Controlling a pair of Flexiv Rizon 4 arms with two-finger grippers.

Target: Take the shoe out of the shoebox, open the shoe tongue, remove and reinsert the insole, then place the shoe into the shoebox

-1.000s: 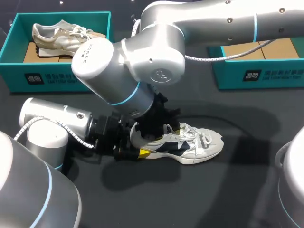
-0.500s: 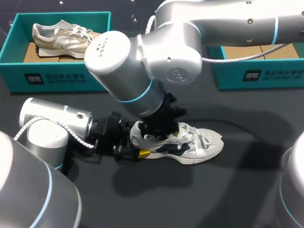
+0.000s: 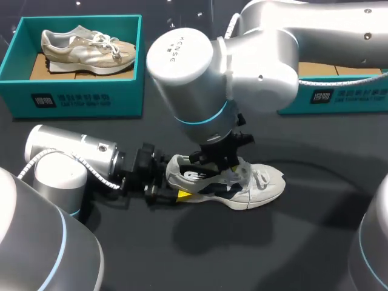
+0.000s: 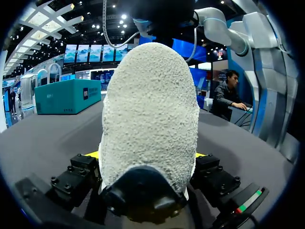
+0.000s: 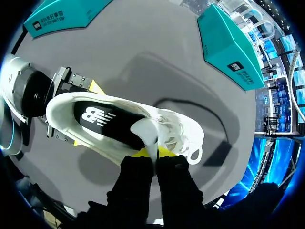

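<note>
A white sneaker (image 3: 257, 185) with dark side panels lies on the dark table, toe to the right. My left gripper (image 3: 171, 183) comes in low from the left with a finger on each side of the heel (image 4: 150, 109), so it is shut on the shoe. My right gripper (image 5: 153, 153) hangs over the shoe's opening and is shut on the white tongue (image 5: 144, 131). The dark insole (image 5: 95, 117) shows inside the shoe. In the head view the right gripper's fingers show below my right wrist.
A teal shoebox (image 3: 73, 100) at the back left holds a beige sneaker (image 3: 85, 47). A second teal box (image 3: 339, 96) stands at the back right, partly behind my right arm. Bare table lies in front of the shoe.
My right arm has swung to the right over the shoe and its gripper has shut on the tongue, uncovering the shoe's opening. The left gripper and the shoe have stayed in place.
</note>
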